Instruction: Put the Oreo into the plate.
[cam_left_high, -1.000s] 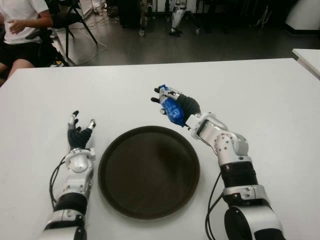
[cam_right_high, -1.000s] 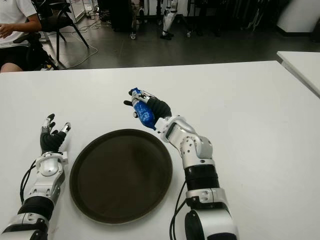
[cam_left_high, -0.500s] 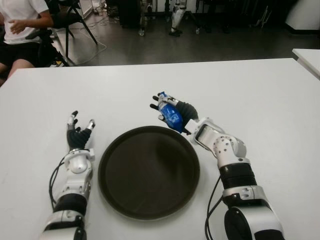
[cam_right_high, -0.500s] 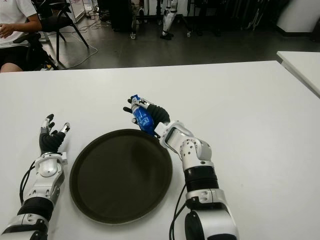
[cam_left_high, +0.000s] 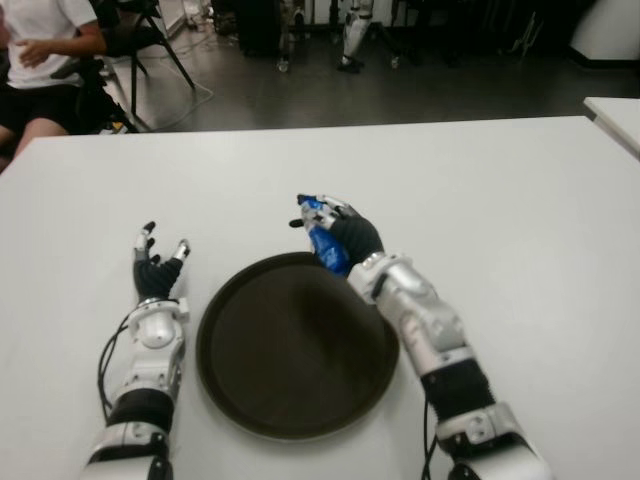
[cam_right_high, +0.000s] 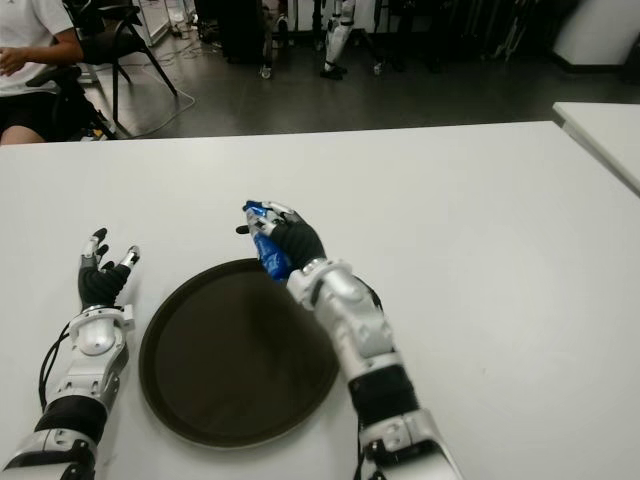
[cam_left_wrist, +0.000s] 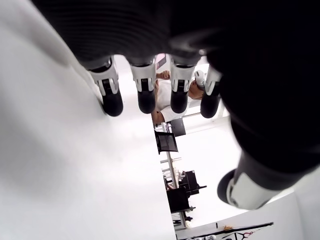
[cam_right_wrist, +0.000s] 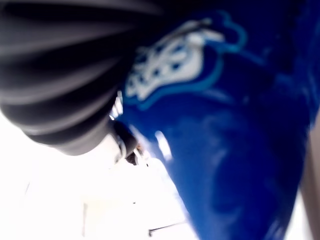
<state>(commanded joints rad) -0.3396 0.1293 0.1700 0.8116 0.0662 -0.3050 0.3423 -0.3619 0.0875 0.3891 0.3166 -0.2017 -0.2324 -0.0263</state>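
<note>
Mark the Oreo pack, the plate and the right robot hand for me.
Oreo pack (cam_left_high: 325, 243), left eye view, blue wrapper's middle.
Plate (cam_left_high: 232, 395), left eye view, near rim.
Right robot hand (cam_left_high: 352, 233), left eye view, back of hand.

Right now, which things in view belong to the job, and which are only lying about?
Part of the job:
- Oreo pack, gripped in the right hand above the plate's far rim
- dark round plate

Not part of it:
- left hand, open, left of the plate
- white table
- seated person behind

Robotics lab (robot legs (cam_left_high: 352, 35) behind)
</note>
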